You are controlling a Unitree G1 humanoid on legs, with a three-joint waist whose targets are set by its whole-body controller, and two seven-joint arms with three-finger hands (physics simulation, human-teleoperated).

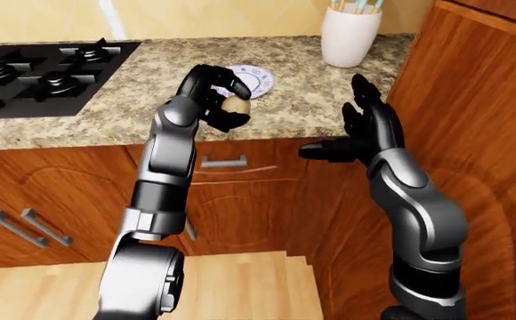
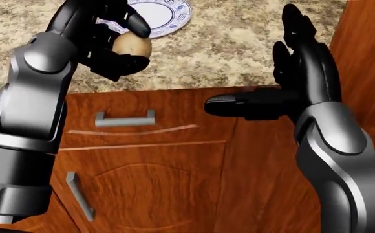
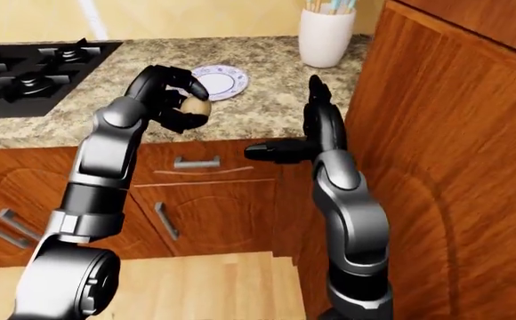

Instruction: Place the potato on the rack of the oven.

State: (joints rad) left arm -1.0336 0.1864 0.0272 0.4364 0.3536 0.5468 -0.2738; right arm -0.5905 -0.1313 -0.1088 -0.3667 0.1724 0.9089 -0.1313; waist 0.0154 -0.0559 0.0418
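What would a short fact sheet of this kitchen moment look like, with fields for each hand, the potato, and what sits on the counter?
left hand: shut round the potato, held above the counter edge
right hand: open, empty, fingers spread
potato: off the counter, in the left hand
plate: empty, on the counter
white jar: on the counter, holding utensils
stove: black, at the view's left
oven: not in view
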